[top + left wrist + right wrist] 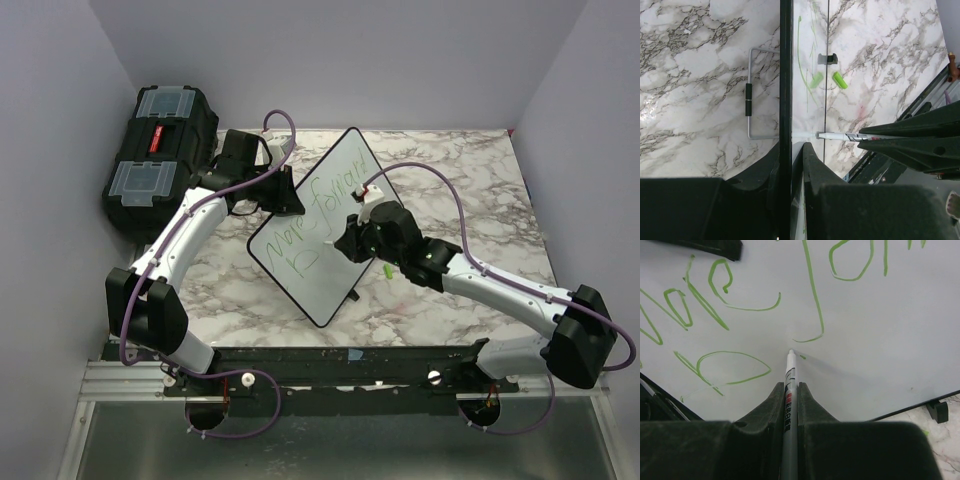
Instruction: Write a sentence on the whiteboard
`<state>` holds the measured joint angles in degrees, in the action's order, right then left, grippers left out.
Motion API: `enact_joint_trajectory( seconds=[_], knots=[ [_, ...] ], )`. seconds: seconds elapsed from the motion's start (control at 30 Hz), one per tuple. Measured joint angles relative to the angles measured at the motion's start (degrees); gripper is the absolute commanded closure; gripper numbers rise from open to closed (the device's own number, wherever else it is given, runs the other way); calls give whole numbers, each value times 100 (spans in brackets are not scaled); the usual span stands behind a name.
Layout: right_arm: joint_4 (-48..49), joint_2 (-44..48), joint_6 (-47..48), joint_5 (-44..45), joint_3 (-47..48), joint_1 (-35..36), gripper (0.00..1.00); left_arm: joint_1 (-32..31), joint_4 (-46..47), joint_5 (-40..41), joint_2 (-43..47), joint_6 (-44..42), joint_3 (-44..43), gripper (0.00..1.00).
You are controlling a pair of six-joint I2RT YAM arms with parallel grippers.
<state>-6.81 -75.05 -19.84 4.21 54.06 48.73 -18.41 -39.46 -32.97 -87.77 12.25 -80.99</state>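
Note:
The whiteboard (312,280) stands tilted on edge at the table's middle, its face toward the right arm. The sentence (320,215) is green handwriting: "More forward" on the top line and one letter below it. My left gripper (284,194) is shut on the board's upper left rim; in the left wrist view its jaws (791,147) clamp the black rim (785,75). My right gripper (350,240) is shut on a white marker (790,375). In the right wrist view (790,386) the marker's tip touches the board (880,330) beside a small green dot, below the words (715,290).
A black toolbox (160,150) with clear lid compartments sits at the back left. A green marker cap (386,270) lies on the marble table right of the board. The board's wire stand (749,95) rests behind it. Walls close in on three sides.

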Motion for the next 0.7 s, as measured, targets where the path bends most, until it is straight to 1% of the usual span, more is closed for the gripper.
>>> enact_joint_trajectory(
  seconds=[0.37, 0.57, 0.7],
  knots=[
    [140, -4, 0, -435, -17, 0, 99, -4, 0, 4, 0, -2, 0, 100],
    [164, 33, -2, -688, -243, -7, 99, -4, -4, 33, 0, -7, 0, 100],
    [153, 59, -17, -686, -356, -9, 99, -4, -7, 50, 0, -24, 0, 100]
  ],
)
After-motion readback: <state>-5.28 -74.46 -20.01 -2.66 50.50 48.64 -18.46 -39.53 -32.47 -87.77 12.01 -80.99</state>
